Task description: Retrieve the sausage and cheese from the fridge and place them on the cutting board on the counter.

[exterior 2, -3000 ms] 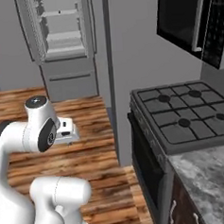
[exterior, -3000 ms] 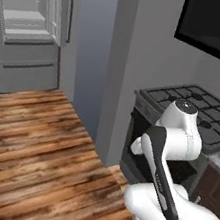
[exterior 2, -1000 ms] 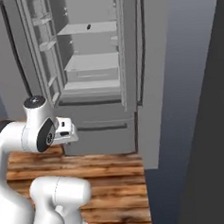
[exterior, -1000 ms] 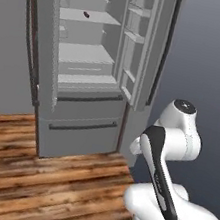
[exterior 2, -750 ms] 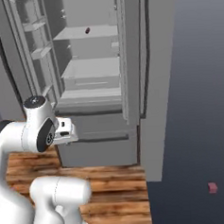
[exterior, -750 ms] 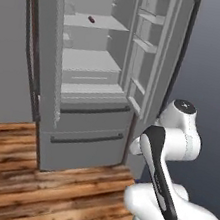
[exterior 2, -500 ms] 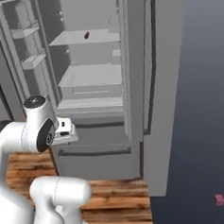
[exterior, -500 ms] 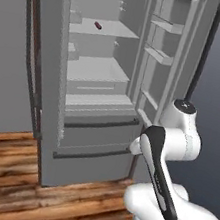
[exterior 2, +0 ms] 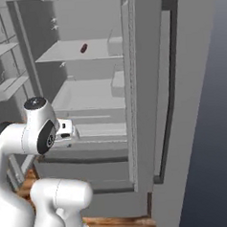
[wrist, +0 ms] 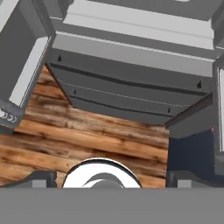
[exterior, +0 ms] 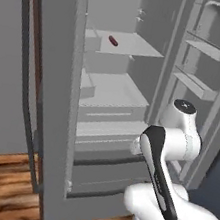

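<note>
With my gripper [wrist: 107,177] spread wide and empty, reaching high for the small dark red-brown sausage link [exterior: 113,40] risks clipping the tall grey fridge's [exterior: 48,96] open doors or shelf edge.

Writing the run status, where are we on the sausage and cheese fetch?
Done: the fridge stands with both doors open in front of the robot. In hand: nothing; the gripper is open, empty, pointing down at the bottom drawers and floor. Left: the sausage lies on the upper shelf; I can't make out the cheese. Both pickups and placements remain.
</note>
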Robot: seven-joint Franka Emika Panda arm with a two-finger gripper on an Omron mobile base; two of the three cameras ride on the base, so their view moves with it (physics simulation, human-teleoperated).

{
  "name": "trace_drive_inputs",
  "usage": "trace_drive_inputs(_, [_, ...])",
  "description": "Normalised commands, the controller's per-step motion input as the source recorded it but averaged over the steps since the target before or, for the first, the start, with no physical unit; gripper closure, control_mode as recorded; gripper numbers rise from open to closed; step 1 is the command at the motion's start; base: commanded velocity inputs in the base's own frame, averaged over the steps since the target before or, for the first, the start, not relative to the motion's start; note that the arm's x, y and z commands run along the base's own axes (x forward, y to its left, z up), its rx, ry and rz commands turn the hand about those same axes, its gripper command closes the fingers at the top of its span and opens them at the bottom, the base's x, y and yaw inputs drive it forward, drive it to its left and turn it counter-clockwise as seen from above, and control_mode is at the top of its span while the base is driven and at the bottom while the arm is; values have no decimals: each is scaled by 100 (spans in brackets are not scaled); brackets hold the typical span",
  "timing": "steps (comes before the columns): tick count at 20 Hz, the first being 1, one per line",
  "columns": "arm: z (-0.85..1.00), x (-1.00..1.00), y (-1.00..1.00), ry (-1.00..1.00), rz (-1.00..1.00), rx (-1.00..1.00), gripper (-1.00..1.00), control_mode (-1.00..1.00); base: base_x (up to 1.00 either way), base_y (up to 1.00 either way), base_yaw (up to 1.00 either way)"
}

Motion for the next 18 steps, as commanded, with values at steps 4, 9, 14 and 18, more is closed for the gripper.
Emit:
trace_drive_inputs(4, [0,0,0,0,0,0,-100,100,93,0,4])
trace_drive_inputs(9, [0,0,0,0,0,0,-100,100,61,1,1])
trace_drive_inputs(14, [0,0,0,0,0,0,-100,100,19,0,0])
trace_drive_inputs(18, [0,0,0,0,0,0,-100,100,34,1,0])
